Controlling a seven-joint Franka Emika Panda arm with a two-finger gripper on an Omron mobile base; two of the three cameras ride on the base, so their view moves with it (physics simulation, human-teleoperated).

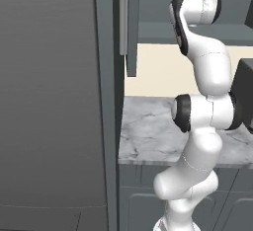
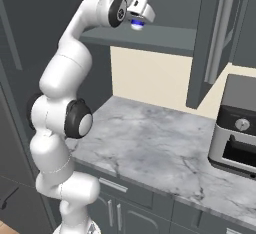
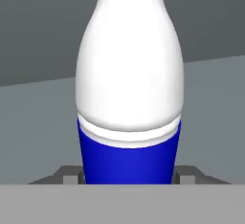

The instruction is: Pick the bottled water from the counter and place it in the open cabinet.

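Observation:
The bottled water (image 3: 129, 84), pale with a blue label band, stands large in the hand view, and my gripper (image 3: 129, 176) is shut on that band from both sides. From the right base view, the gripper (image 2: 139, 9) holds the bottled water (image 2: 137, 25) high up, at the front edge of the open cabinet's grey shelf floor (image 2: 160, 37); whether the bottle touches the shelf I cannot tell. The cabinet door (image 2: 212, 38) hangs open to the right with its slim handle. The marbled counter (image 2: 150, 143) lies far below. In the left base view the arm rises toward the cabinet shelf (image 1: 197, 31).
A toaster oven (image 2: 235, 133) sits on the counter at the right. A tall dark grey panel (image 1: 49, 101) walls off the left side. Grey drawer fronts (image 2: 120, 190) run under the counter. The open door (image 1: 131, 27) hangs beside the arm.

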